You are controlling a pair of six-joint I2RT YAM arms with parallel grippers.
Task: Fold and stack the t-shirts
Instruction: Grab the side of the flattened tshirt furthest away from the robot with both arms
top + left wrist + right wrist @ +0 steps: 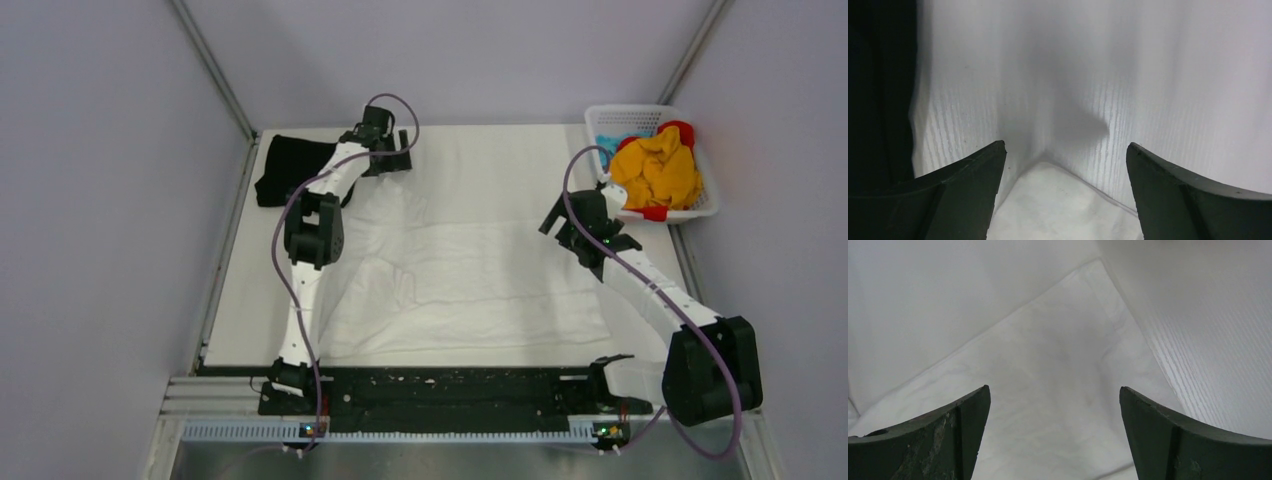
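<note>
Item one, white t-shirt [450,280]: lies spread and rumpled over the middle of the surface [250,330], reaching from the centre out to 6 o'clock, with creases and a raised fold toward 9 o'clock. Item two, black t-shirt [290,170]: lies folded in the surface's corner at 10 o'clock, just beside the white one; whether the two touch cannot be told. Left gripper [395,160]: at 11 o'clock, over the far edge of the white t-shirt, its jaws spread wide and nothing between them. Its wrist view shows a corner of white cloth [1058,210] below the open fingers [973,170], ribbed surface beyond and black cloth [878,100] along the 9 o'clock side. Right gripper [560,215]: at 2 o'clock, above the white t-shirt's right edge, its jaws also fully apart and holding nothing. Its wrist view shows smooth white cloth [1038,365] under the fingers [963,420] and bare ribbed surface [1208,340] toward 3 o'clock. Item three, white lattice basket [708,205]: stands at the 1 o'clock corner, holding a heap of yellow cloth [655,170] with red [682,130] and blue [608,140] pieces showing at its edges.
</note>
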